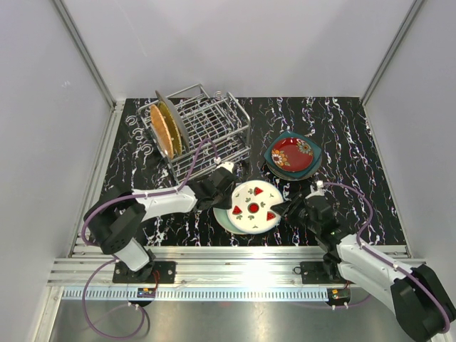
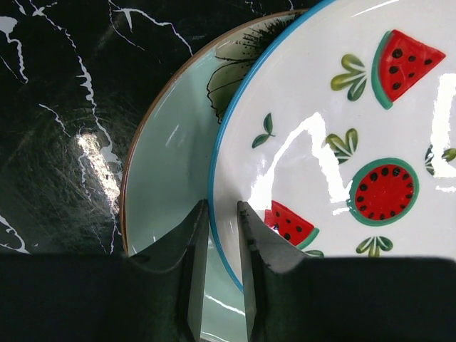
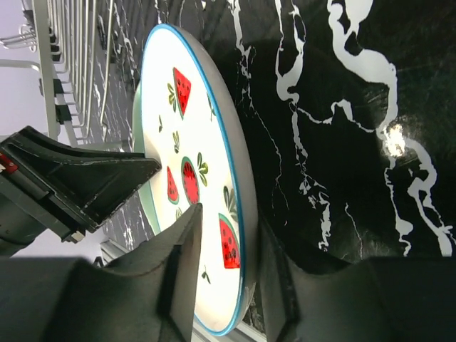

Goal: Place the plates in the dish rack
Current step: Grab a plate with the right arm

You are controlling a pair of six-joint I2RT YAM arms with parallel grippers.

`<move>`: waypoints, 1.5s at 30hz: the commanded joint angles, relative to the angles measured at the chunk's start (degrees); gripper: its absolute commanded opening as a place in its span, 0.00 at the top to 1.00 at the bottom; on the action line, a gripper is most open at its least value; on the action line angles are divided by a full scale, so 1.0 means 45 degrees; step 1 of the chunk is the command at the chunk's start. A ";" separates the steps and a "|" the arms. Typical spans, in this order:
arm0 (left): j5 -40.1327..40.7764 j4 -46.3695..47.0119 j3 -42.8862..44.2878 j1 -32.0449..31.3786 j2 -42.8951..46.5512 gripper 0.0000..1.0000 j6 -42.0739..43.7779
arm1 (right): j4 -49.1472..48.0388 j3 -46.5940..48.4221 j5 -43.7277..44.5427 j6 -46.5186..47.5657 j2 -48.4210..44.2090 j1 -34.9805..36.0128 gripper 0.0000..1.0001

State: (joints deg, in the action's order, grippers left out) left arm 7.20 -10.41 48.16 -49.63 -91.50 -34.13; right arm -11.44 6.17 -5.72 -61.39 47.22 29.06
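A white plate with watermelon pictures and a blue rim (image 1: 253, 206) lies on a pale blue-green plate (image 1: 222, 218) at the front middle. My left gripper (image 1: 229, 201) is shut on its left rim. In the left wrist view one finger (image 2: 192, 242) sits over the green plate (image 2: 171, 164) and the other over the white plate (image 2: 342, 142). My right gripper (image 1: 288, 211) is closing on the right rim, which is tilted up off the table (image 3: 185, 142). The dish rack (image 1: 214, 121) holds an orange plate (image 1: 164, 132) and a grey plate (image 1: 172, 117) upright.
A red patterned plate (image 1: 291, 153) lies on a dark teal plate (image 1: 311, 168) at the right, behind my right arm. The rack wires (image 3: 71, 57) and my left gripper (image 3: 71, 185) show in the right wrist view. An aluminium rail runs along the table's front edge.
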 commanded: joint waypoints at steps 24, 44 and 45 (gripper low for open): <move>-0.0995 0.1319 0.0254 -0.0319 -0.0291 0.72 0.0045 | -0.2204 0.0795 -0.1835 0.0750 -0.0006 -0.0149 0.71; -0.0800 -0.1766 0.2206 -0.0398 0.3945 0.31 0.2173 | 0.3263 0.3157 -0.0528 0.2214 -0.3305 -0.0149 1.00; -0.0800 -0.1961 0.2420 -0.0398 0.4180 0.28 0.2426 | 0.3497 0.3333 -0.0430 0.2563 -0.3480 -0.0149 1.00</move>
State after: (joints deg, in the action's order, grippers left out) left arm 4.80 -18.15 54.50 -51.18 -77.28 -26.57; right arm 5.72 14.83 -8.67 -51.94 34.39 28.12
